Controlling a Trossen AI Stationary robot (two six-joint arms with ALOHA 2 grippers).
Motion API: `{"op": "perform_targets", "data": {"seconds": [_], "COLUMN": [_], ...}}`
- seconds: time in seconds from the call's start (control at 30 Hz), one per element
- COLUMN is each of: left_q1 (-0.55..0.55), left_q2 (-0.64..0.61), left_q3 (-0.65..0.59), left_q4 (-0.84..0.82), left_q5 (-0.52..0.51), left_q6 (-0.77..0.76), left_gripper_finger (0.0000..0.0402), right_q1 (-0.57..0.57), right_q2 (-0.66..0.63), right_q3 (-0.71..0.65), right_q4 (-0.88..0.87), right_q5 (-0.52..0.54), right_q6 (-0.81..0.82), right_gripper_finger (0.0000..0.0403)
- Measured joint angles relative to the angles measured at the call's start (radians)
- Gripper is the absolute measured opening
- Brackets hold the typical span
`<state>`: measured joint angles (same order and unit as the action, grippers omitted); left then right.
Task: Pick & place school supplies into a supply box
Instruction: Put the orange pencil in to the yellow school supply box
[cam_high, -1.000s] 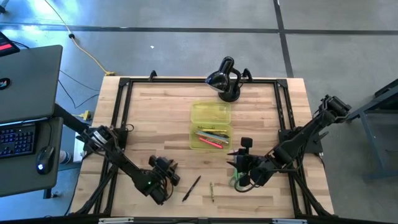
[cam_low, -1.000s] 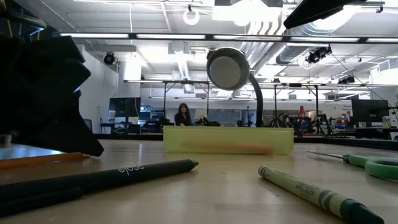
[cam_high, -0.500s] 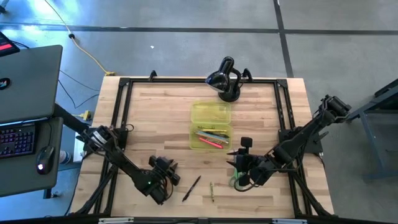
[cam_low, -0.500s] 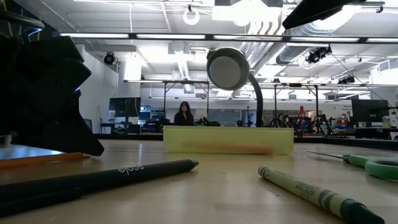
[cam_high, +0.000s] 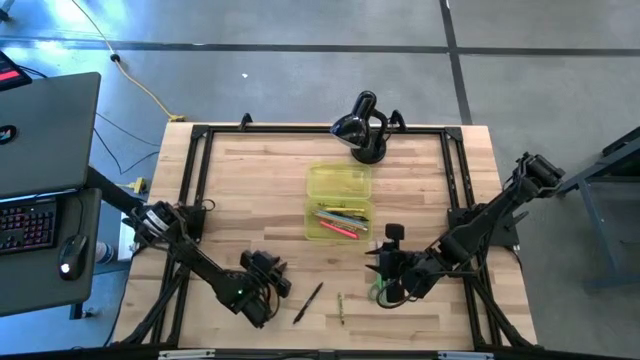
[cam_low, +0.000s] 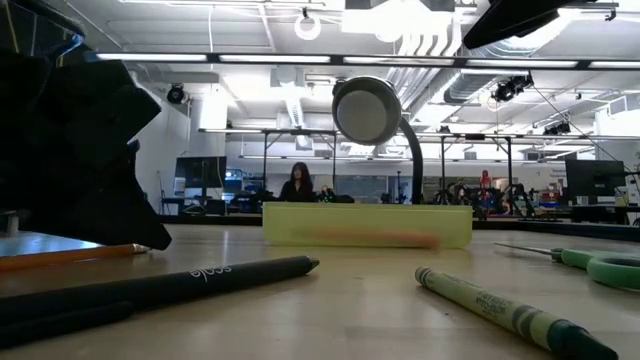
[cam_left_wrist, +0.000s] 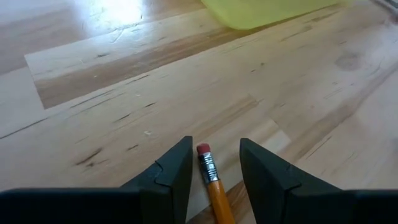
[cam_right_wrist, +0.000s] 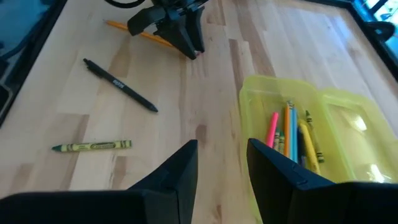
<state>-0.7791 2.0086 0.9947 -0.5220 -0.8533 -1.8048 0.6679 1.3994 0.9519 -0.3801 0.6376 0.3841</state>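
Figure: Left gripper (cam_left_wrist: 211, 171) low over a yellow pencil (cam_left_wrist: 212, 186) near the front edge of the tabletop (cam_high: 250, 180), left of centre. Its two fingers (cam_left_wrist: 168, 177) stand narrowly apart, one on each side of the shaft just below the pink eraser, not closed on it in the left wrist view. The right wrist view shows the same pencil running out from under that gripper toward the left edge.

The supply box (cam_high: 338, 205) lies open at mid-table, its front tray already holding several pens and pencils; the black domed device (cam_high: 362, 128) sits at the back edge. Loose near the front edge: a black pen (cam_high: 308, 301), a green crayon (cam_high: 341, 308) and, toward the right, green-handled scissors (cam_low: 590, 265). The right gripper (cam_right_wrist: 221, 168) hovers, fingers parted and empty, above the scissors.

Handling, as judged: the pencil is light, stiff and slim, with a smooth painted shaft that may roll or pivot between flat pads. A hold nearer the middle of its length would balance it better than one at the eraser end, where the long free end would sag or swing. The pinch should cross the shaft squarely. The crayon is the only brittle item; the scissors are heaviest, best taken at the blades' pivot
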Motion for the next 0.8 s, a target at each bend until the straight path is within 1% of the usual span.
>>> {"op": "perform_targets", "data": {"seconds": [0.17,0.23,0.37,0.53,0.8], "left_q1": [-0.029,-0.031,-0.028,-0.028,-0.027], "left_q2": [0.067,0.081,0.08,0.08,0.091], "left_q3": [0.0,0.0,0.0,0.0,0.0], "left_q4": [0.026,0.033,0.033,0.034,0.041], "left_q5": [-0.136,-0.175,-0.168,-0.155,-0.176], "left_q6": [-0.026,-0.037,-0.026,0.043,0.012], "left_gripper_finger": [0.0166,0.0166,0.0166,0.0166,0.0166], "right_q1": [0.0,0.0,0.0,0.0,0.0], "right_q2": [0.0,0.0,0.0,0.0,0.0], "right_q3": [0.0,0.0,0.0,0.0,0.0], "right_q4": [0.0,0.0,0.0,0.0,0.004], "right_q5": [-0.03,-0.044,-0.048,-0.043,-0.041], "right_q6": [0.0,0.0,0.003,0.004,0.019], "right_gripper_finger": [0.0117,0.0117,0.0117,0.0117,0.0117]}}
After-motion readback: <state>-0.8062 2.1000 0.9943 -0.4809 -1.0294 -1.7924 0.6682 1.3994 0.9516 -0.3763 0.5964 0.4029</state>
